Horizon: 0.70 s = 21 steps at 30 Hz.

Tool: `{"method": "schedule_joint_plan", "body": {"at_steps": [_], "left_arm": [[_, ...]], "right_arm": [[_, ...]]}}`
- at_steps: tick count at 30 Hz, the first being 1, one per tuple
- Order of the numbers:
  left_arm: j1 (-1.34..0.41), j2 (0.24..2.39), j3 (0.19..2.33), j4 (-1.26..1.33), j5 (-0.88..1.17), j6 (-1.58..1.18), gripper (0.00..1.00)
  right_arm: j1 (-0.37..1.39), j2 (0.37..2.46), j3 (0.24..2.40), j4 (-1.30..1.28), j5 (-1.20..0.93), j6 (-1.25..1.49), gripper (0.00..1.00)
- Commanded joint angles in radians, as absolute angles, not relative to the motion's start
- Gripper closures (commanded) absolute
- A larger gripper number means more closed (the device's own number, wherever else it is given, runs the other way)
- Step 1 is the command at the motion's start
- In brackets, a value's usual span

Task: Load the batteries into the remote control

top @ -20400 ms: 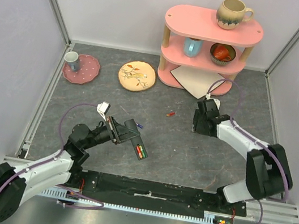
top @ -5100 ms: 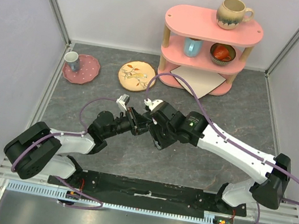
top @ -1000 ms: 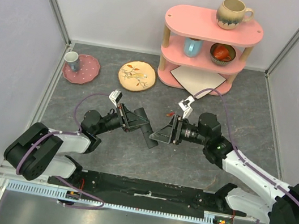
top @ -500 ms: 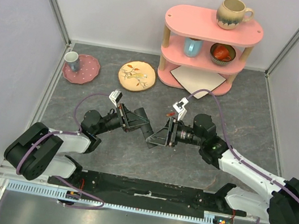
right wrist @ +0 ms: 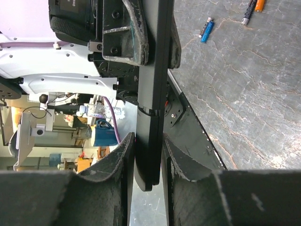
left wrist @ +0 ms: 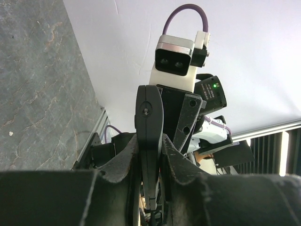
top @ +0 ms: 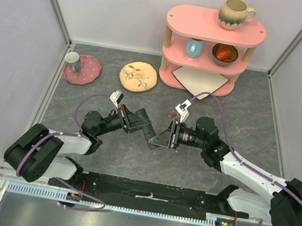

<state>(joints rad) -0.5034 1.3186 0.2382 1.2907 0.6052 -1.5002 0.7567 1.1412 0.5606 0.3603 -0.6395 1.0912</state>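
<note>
The remote control hangs edge-on in the air above the desk, the left tool clamped on one end and the right tool on the other, likely to pass or turn it. Loose batteries lie on the desk beyond.

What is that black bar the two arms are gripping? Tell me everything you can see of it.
It is the remote control, a slim black bar of smooth plastic, seen edge-on with a seam across it. The left gripper clamps one end and the right gripper the other, holding it above the table. Its battery bay does not show.
</note>
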Motion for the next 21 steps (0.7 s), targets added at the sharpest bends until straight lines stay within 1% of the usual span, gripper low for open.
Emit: {"method": "schedule_joint_plan", "body": {"at_steps": [1,9,13,21], "left_arm": [[-0.5,1.295,0.259,1.351,0.617,-1.528,0.98],[-0.5,1.282,0.265,1.348,0.62,-1.531,0.98],[-0.5,1.273,0.268,1.341,0.626,-1.532,0.98],[-0.548,1.235,0.281,1.25,0.637,-1.488,0.98]], "right_arm": [[0.759,1.141,0.552,0.416,-0.653,1.097,0.69],[0.759,1.144,0.549,0.411,-0.652,1.1,0.76],[0.759,1.146,0.546,0.41,-0.644,1.1,0.83],[0.759,1.154,0.554,0.426,-0.609,1.108,0.87]]}}
